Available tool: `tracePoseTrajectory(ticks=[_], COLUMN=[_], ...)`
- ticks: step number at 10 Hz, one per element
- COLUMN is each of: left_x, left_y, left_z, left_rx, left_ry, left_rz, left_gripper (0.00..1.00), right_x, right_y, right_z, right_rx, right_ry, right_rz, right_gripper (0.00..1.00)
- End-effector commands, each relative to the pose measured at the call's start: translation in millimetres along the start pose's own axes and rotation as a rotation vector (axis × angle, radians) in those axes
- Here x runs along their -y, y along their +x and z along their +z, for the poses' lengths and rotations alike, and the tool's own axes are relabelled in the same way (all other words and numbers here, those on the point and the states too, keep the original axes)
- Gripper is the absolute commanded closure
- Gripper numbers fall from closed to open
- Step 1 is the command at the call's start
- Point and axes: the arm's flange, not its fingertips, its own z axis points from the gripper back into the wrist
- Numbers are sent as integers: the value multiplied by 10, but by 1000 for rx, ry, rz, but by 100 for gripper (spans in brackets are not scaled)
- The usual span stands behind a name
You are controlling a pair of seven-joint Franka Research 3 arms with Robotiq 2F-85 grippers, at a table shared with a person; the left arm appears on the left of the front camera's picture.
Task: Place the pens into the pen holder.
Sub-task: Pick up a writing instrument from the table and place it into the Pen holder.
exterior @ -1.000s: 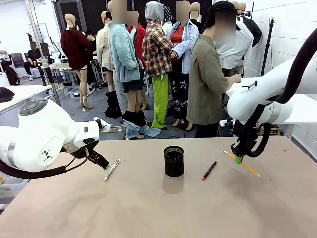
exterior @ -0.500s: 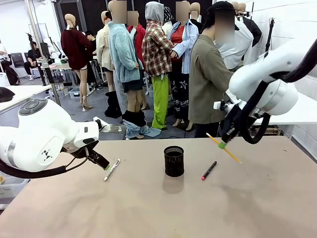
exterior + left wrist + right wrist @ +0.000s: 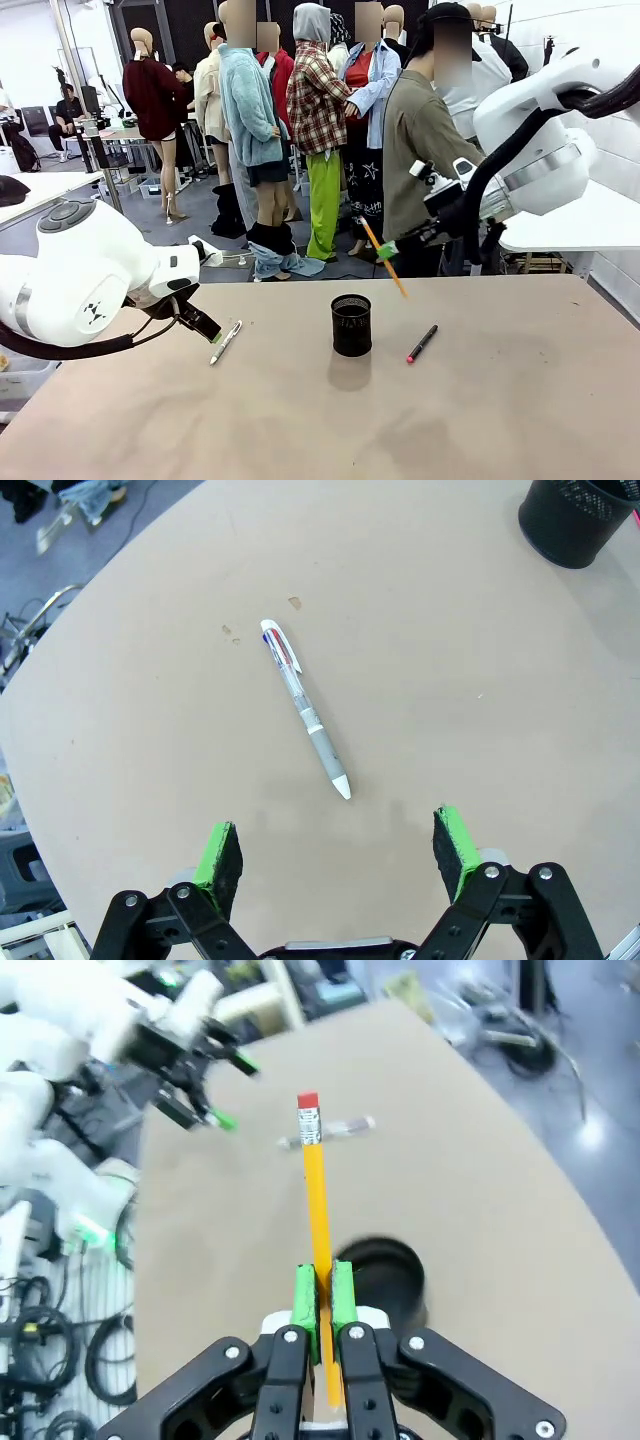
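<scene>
- Right jaws: fully shut on the yellow-orange pencil (image 3: 315,1200). The green pads (image 3: 305,1300) clamp the shaft partway along. In the right wrist view, the end with the red eraser and metal ferrule extends away from the pads.
- Reason for the grip: a firm clamp on the shaft should stop the pencil from pivoting while it is carried in the air.
- Pencil position: it is airborne and tilted, above and slightly to the robot's right of the pen holder (image 3: 351,335). It touches nothing but the pads. The tilt probably needs correcting toward upright before release.
- Pen holder: a black mesh cylinder standing upright near the middle of the tabletop (image 3: 300,430). Nothing projects above its rim.
- Left jaws: wide open and empty, hovering low over the white pen (image 3: 305,708). The left pads (image 3: 220,855) stand on either side of the pen's line and clear of it, a stance suited to descending onto the barrel.
- White pen: lies flat on the tabletop. It has a white clip end with coloured sliders, a clear barrel and a grey grip, and its tip points toward the jaws.
- Black pen (image 3: 422,343): lies flat near the holder on the robot's right, ungripped. Its pink-red tip points toward the near edge.
- Progress: all three items appear to be outside the holder.
</scene>
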Motion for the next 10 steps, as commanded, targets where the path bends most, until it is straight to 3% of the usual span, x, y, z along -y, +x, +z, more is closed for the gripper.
tracePoseTrajectory(ticks=[1,6,10], left_x=[-21,-21,-21], left_y=[-6,-6,-6], left_z=[5,5,5], left_rx=[1,1,1], left_ry=[-1,-1,-1], left_rz=[6,6,6], left_gripper=[0,0,0], right_x=[106,309,388], right_y=[-44,20,-197], right_z=[-149,-704,-905], right_rx=[109,155,131], right_ry=[105,170,149], right_rz=[28,76,67], right_gripper=[100,100,100])
